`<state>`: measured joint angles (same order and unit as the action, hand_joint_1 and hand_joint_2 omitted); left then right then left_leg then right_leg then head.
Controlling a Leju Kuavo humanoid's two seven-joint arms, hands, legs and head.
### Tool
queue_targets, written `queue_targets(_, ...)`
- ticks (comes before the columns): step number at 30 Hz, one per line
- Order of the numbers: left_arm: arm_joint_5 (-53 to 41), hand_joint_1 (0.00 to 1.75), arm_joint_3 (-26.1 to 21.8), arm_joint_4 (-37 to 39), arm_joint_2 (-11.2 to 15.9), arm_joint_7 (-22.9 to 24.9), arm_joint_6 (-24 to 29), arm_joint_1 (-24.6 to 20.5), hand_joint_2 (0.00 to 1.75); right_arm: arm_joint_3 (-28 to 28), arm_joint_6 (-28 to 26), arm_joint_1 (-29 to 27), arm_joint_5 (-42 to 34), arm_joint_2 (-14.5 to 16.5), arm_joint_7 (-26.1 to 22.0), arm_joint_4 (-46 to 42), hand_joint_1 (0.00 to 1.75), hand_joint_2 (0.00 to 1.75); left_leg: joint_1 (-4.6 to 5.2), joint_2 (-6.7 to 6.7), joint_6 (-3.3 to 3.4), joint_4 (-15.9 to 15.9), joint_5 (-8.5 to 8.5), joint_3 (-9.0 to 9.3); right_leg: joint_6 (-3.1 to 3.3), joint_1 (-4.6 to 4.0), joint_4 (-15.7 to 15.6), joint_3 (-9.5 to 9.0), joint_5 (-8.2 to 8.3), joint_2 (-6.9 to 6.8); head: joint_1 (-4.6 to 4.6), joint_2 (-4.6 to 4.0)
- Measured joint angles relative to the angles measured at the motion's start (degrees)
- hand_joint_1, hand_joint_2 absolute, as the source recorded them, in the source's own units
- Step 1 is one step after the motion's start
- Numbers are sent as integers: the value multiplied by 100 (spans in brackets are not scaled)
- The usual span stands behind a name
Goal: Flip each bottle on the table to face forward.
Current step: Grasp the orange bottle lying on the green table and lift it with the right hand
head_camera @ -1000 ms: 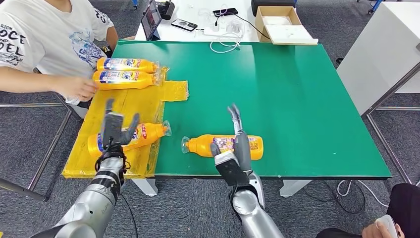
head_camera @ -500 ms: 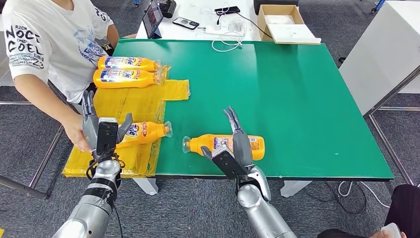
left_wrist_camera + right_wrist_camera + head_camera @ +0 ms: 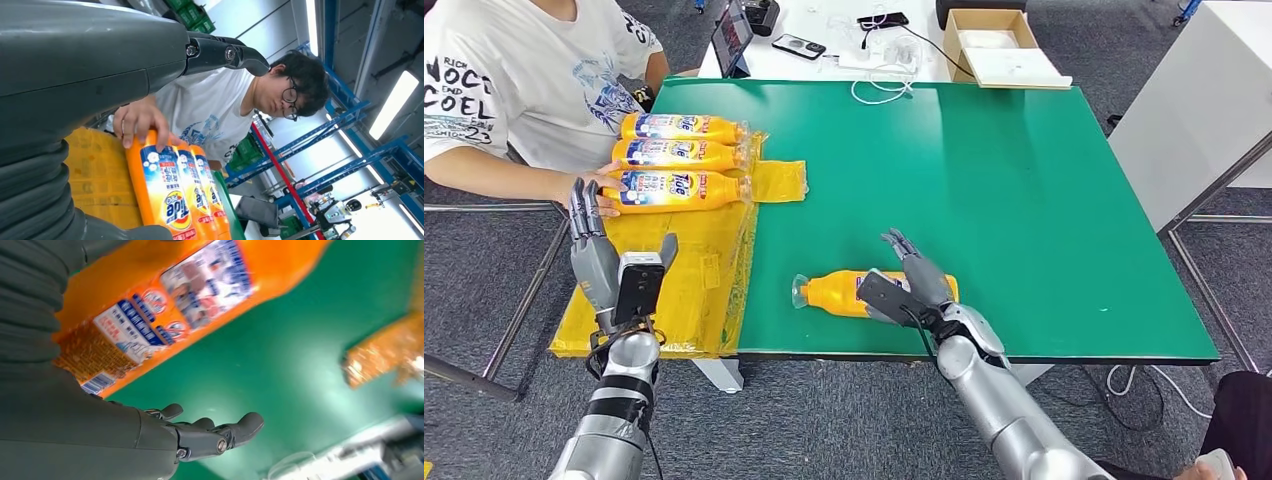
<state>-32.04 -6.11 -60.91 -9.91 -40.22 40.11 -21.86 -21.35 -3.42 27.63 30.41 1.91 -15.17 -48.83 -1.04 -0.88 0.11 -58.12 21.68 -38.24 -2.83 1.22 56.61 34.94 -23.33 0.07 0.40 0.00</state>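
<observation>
Right hand [image 3: 911, 287] hovers spread and empty over the lone bottle [image 3: 836, 292]; best to wrap its midsection squarely, then roll until the front label faces up.

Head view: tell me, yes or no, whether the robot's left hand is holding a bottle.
No. The left hand is raised with fingers spread over the yellow sheet, holding nothing, apart from the three bottles by the person's hand.
</observation>
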Motion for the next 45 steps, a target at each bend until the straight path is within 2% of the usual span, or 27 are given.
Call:
queue_targets(4,137,0,30,27,-9,0,-1,5,175,-219,616,339,44,-157,81,473,0,175,-2,1,0,0,0,1,0,-2,0,1,0,1,0,0)
queue_targets(8,236,0,147,92,-33,0,-1,3,175,-442,926,636,54,-281,71,831,0,175,-2,1,0,0,0,2,1,-1,0,2,-1,0,-1,0)
queue_targets(25,444,0,530,559,-92,0,-3,-98,175,-1053,1634,1192,19,-702,179,1440,0,175,-1,0,1,-2,0,24,1,0,-2,-16,-1,0,-1,0)
queue_targets(31,451,0,555,675,-102,0,-3,-139,175,-1151,1675,1251,20,-769,199,1514,0,175,-1,0,1,-2,0,29,1,0,-2,-22,-1,0,-1,0)
queue_targets(32,459,0,557,690,-102,0,-3,-141,175,-1162,1694,1258,19,-778,209,1522,15,175,0,0,1,-2,0,29,1,0,-2,-22,-1,0,-1,0)
queue_targets(33,477,0,564,707,-102,0,-3,-145,175,-1176,1735,1272,16,-788,229,1533,54,175,0,0,1,-2,0,30,1,1,-2,-23,-1,0,-1,0)
queue_targets(35,526,0,595,744,-102,0,-3,-153,175,-1219,1871,1316,-2,-822,291,1562,141,175,0,-1,1,-2,0,33,1,1,-2,-25,-1,0,-1,0)
queue_targets(36,545,0,616,765,-102,0,-3,-157,175,-1247,1947,1343,-16,-842,322,1578,169,175,0,-1,1,-2,0,34,1,1,-2,-26,-1,0,-1,0)
queue_targets(37,555,0,636,784,-102,0,-3,-159,175,-1274,2012,1367,-32,-862,345,1593,175,175,0,-1,1,-2,0,36,1,1,-2,-29,-1,0,-1,0)
queue_targets(45,562,0,727,890,-131,0,-3,-164,175,-1444,2082,1416,-215,-938,370,1633,175,175,0,1,1,-2,2,51,1,0,-3,-42,-1,0,-1,0)
